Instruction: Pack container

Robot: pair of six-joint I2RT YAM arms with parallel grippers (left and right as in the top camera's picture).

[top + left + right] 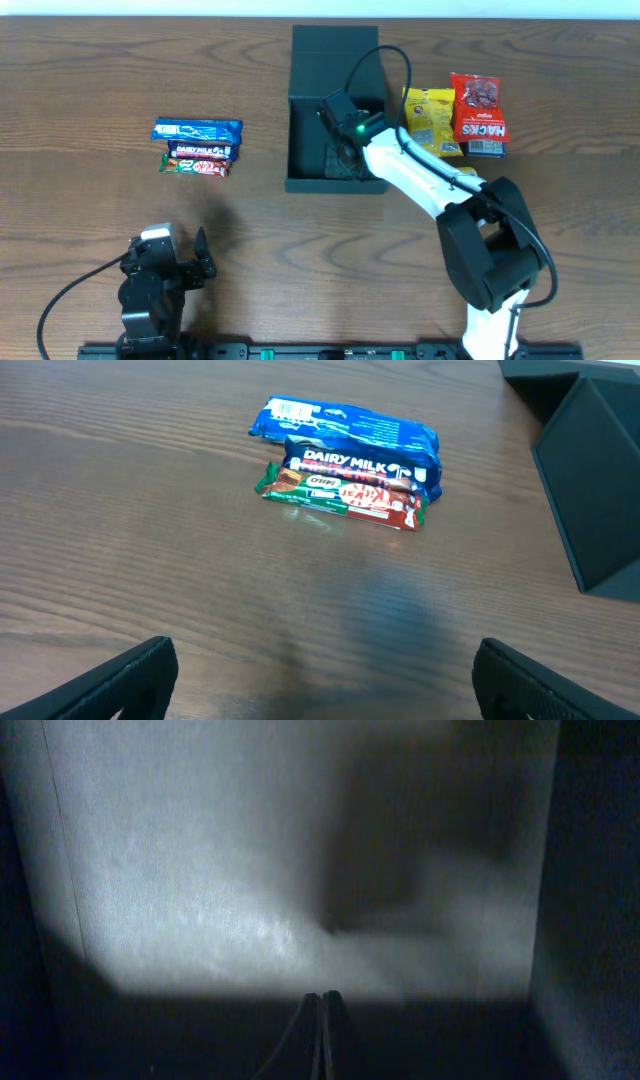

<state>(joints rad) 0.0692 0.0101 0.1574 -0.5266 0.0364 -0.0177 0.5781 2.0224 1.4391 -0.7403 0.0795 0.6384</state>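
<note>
Right claw (pixel 320 998) pinched closed inside container (pixel 318 185), left claw (pixel 325 680) spread wide

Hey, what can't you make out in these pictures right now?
Overhead: the white right arm hides the floor of the dark teal-green cardboard box.
Right wrist: dim blur; whether the closed jaws pinch anything.
Overhead: yellow snack packet print too small, edge under red Hacks packet.

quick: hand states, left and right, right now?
Left hand: open, holding nothing.
Right hand: closed inside the container, nothing seen in it.
</note>
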